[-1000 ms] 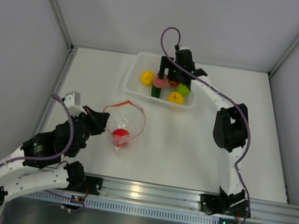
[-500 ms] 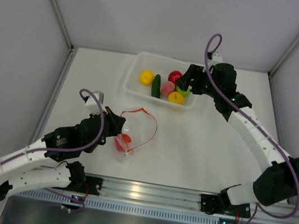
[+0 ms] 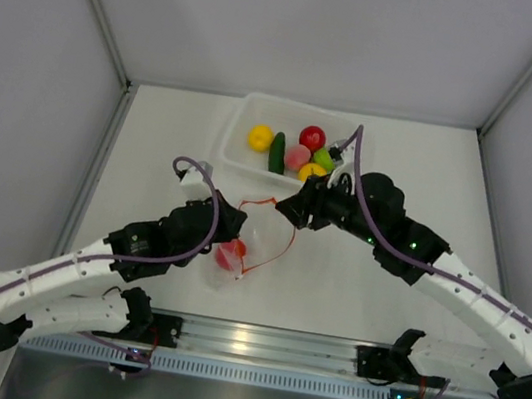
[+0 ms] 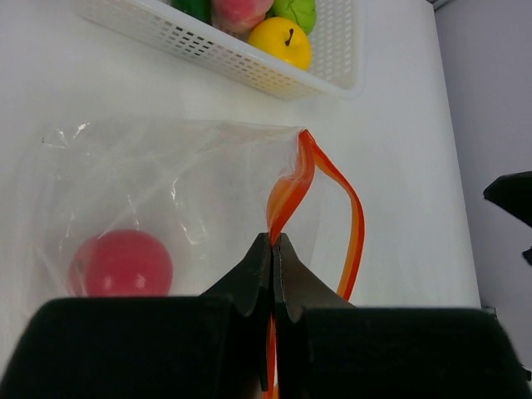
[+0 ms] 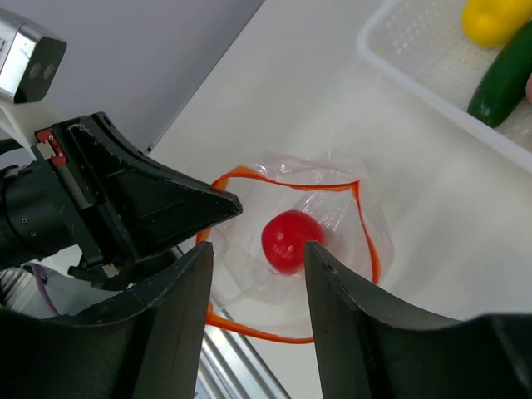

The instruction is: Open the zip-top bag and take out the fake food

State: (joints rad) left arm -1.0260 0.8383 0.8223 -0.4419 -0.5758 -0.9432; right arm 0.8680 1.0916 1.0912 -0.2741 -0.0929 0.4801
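Observation:
The zip-top bag (image 3: 259,231) lies open in the middle of the table, its orange zip strip (image 4: 353,224) spread into a loop. My left gripper (image 4: 273,243) is shut on the left side of that strip and holds the mouth up. One red round piece of fake food (image 5: 289,239) sits inside the bag (image 5: 341,208). My right gripper (image 5: 258,248) hovers over the bag's mouth, open, with nothing between its fingers and the red piece showing in the gap. In the top view the right gripper (image 3: 292,209) is at the bag's far rim.
A white perforated basket (image 3: 238,136) stands at the back with a yellow fruit (image 3: 260,138), a cucumber (image 3: 278,152), a red ball (image 3: 311,138), a pink one (image 3: 297,157), a green one (image 3: 324,157) and another yellow one (image 3: 312,172). Grey walls enclose the table.
My right arm swung from the basket toward me to over the bag, its jaws narrowing. My left arm carried the bag rightward, still shut on the strip.

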